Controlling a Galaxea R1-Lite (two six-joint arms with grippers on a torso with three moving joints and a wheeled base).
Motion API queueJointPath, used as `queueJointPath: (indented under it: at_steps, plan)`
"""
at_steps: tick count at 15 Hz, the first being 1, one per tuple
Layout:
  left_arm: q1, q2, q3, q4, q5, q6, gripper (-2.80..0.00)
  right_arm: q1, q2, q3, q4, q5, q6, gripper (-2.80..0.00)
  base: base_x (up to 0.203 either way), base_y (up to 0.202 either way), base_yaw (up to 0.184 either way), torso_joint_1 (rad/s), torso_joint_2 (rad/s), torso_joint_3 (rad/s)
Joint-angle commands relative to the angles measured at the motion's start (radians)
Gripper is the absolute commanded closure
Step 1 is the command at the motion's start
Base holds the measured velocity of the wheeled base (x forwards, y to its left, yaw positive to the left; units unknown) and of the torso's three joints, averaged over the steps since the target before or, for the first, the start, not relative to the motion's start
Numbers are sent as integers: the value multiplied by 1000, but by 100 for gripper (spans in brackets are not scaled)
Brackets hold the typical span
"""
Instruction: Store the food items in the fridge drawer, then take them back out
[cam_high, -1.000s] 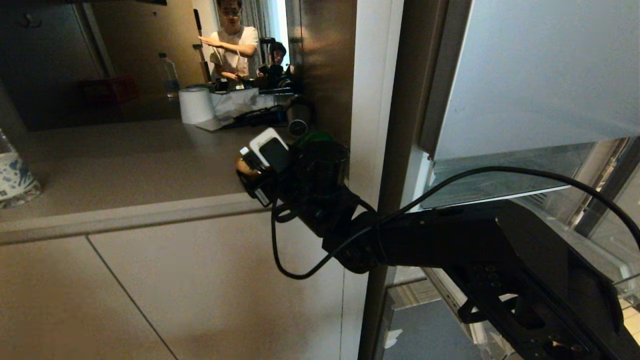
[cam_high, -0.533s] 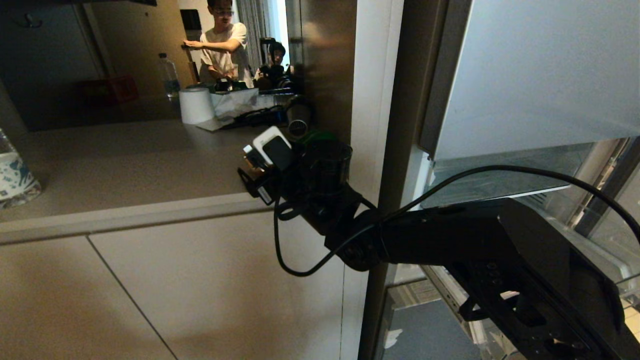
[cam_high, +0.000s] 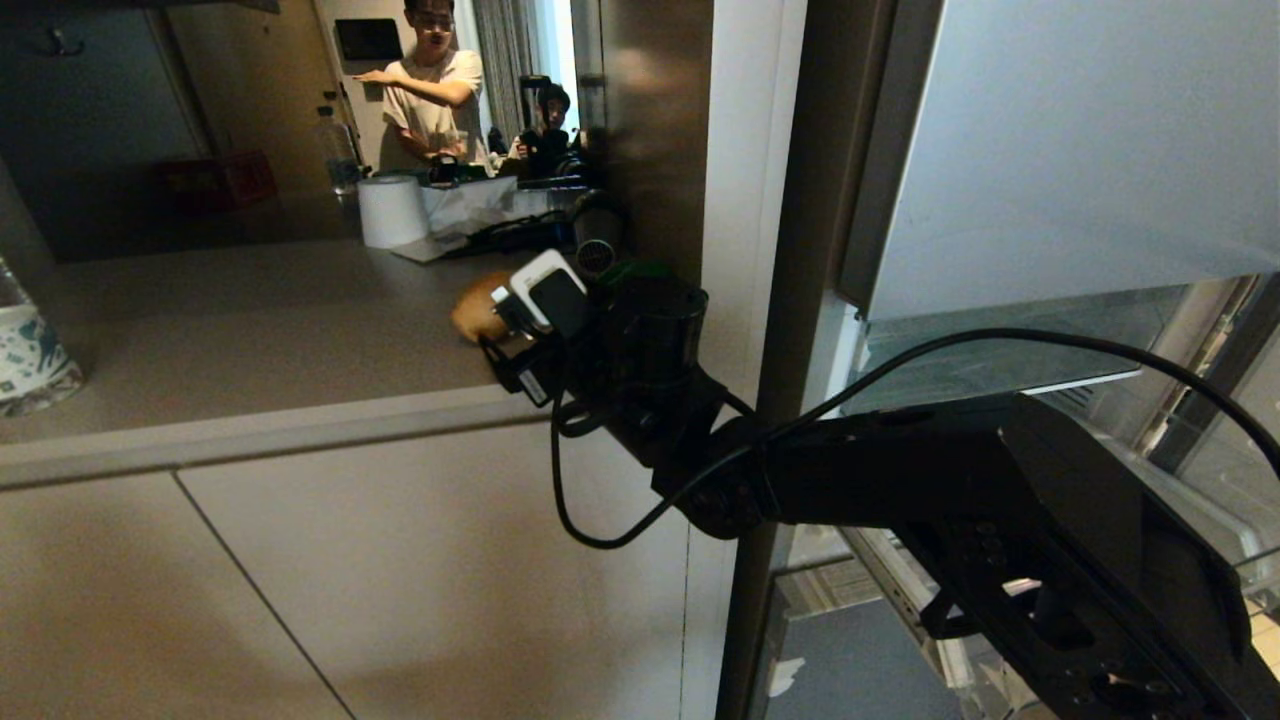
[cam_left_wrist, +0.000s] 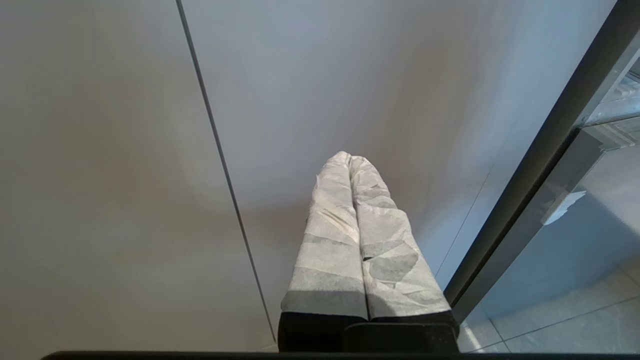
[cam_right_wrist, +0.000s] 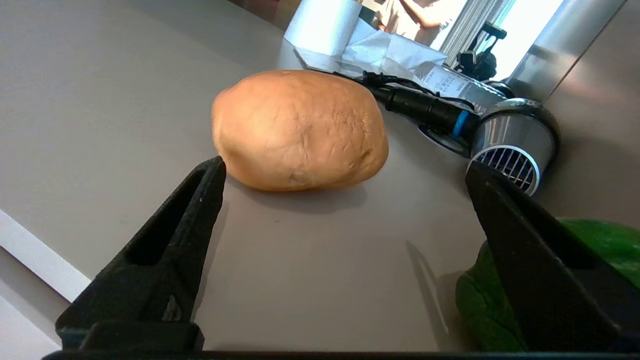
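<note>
The tan-brown potato (cam_right_wrist: 300, 130) lies free on the grey countertop (cam_high: 250, 320), just past the tips of my right gripper (cam_right_wrist: 346, 167). That gripper is open wide and holds nothing. The green bell pepper (cam_right_wrist: 480, 300) sits on the counter against the outer side of one black finger (cam_right_wrist: 525, 250). In the head view the potato (cam_high: 472, 310) peeks out beside the right wrist, and a sliver of pepper (cam_high: 630, 270) shows behind it. The fridge drawer's blue-grey front (cam_high: 860, 660) shows low under the right arm. My left gripper (cam_left_wrist: 350, 159) is shut and empty, facing a cabinet door.
A paper roll (cam_high: 392, 210), crumpled paper, a black cable and a silver vented cylinder (cam_right_wrist: 515, 145) lie at the counter's back. A clear bottle with a patterned label (cam_high: 30, 350) stands far left. The fridge's side column (cam_high: 740, 200) rises right beside the wrist. A person (cam_high: 430, 90) stands in the background.
My right gripper has opened a little wider and drawn slightly back from the potato, which now shows more fully on the counter. The person behind has shifted. The left arm has not moved.
</note>
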Motion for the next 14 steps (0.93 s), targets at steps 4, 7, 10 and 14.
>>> queueJointPath:
  at_steps: [4, 7, 10, 14]
  plan:
    - [0, 0, 0, 1, 0, 0, 0, 13, -2, 1, -8, 0, -3, -280, 0, 0, 0, 0, 0, 0]
    - [0, 0, 0, 1, 0, 0, 0, 39, -5, 1, -10, -7, -3, -280, 0, 0, 0, 0, 0, 0]
    - [0, 0, 0, 1, 0, 0, 0, 48, -26, 3, -20, -25, -3, -280, 0, 0, 0, 0, 0, 0]
    - [0, 0, 0, 1, 0, 0, 0, 72, -57, 5, -50, -51, -7, -280, 0, 0, 0, 0, 0, 0]
